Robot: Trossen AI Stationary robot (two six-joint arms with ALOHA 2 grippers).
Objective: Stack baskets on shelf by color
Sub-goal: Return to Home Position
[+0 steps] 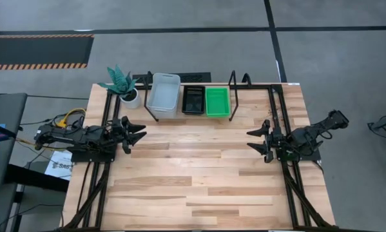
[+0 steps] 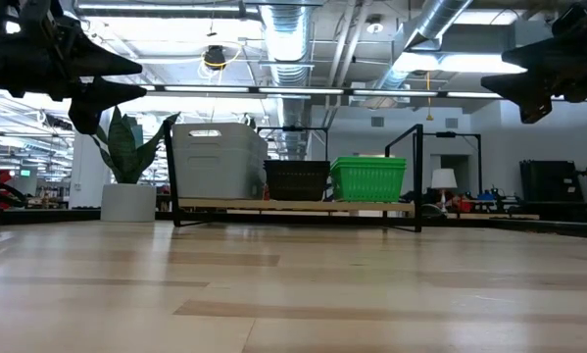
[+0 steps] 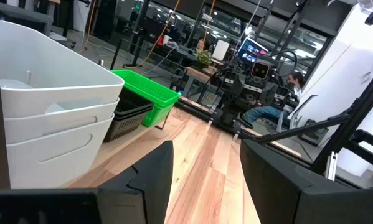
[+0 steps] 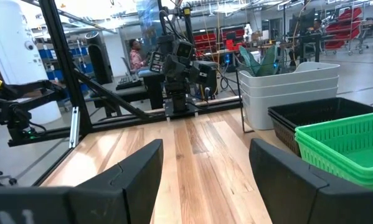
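Note:
Three stacks of baskets stand side by side on the shelf (image 1: pixel 191 116) at the table's far edge: pale grey-white baskets (image 1: pixel 164 95) on the left, black meshed ones (image 1: pixel 194 100) in the middle, bright green meshed ones (image 1: pixel 217 101) on the right. Each stack rests with its bottom on the shelf's wooden board (image 2: pixel 293 206). My left gripper (image 1: pixel 140 131) hovers open above the table's left side, pointing right. My right gripper (image 1: pixel 252 140) hovers open above the right side, pointing left. Both hold nothing. The wrist views show the grey-white stack (image 3: pixel 49 118) and the green stack (image 4: pixel 345 149).
A white pot with a green plant (image 1: pixel 124 87) stands at the shelf's left end. Black upright wire loops (image 1: pixel 233 90) rise at the shelf's ends. The wooden tabletop (image 1: pixel 199 180) stretches in front of the shelf. Cables (image 1: pixel 67 119) lie beyond the left edge.

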